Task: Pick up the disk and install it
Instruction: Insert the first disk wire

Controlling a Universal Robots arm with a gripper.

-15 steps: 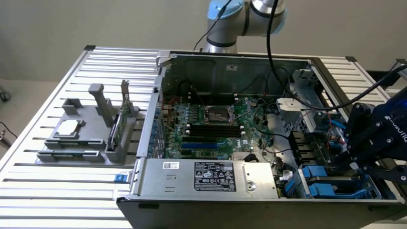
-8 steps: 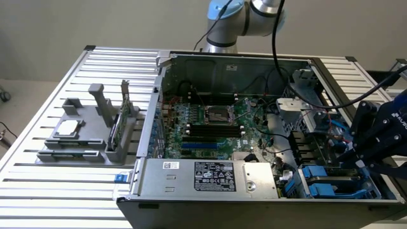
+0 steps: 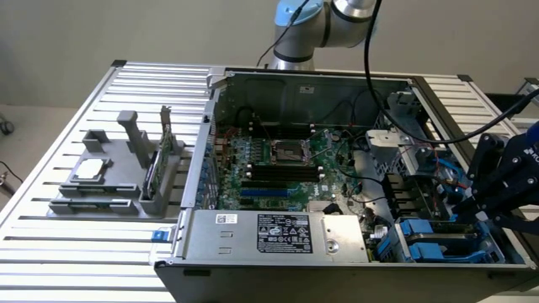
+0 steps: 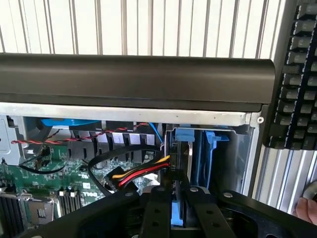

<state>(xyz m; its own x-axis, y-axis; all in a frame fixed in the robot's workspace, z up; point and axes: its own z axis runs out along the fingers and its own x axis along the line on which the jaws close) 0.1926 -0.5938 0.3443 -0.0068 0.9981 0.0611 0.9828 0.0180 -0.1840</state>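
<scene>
Inside the open computer case (image 3: 337,158), exterior view's right: gripper (image 3: 480,211) lowered over the drive bays.
Gripper state: fingers (image 4: 161,210) closed on the disk's blue carrier.
Disk (image 4: 177,214): held upright between the fingers, beside blue bay (image 4: 210,153).
Motherboard (image 3: 282,167): middle of case.

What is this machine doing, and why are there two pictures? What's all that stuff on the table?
That is a robot arm with a black tool for grabbing. One picture comes from a camera standing off the arm. The other comes from a camera on the arm's wrist, looking past the tool. On the metal table sits an open computer, its green board showing. Beside it, on the exterior view's left, a grey holder keeps a small silver chip and a green card. The tool seems to pinch a blue-framed disk at the computer's corner, near other blue frames.
</scene>
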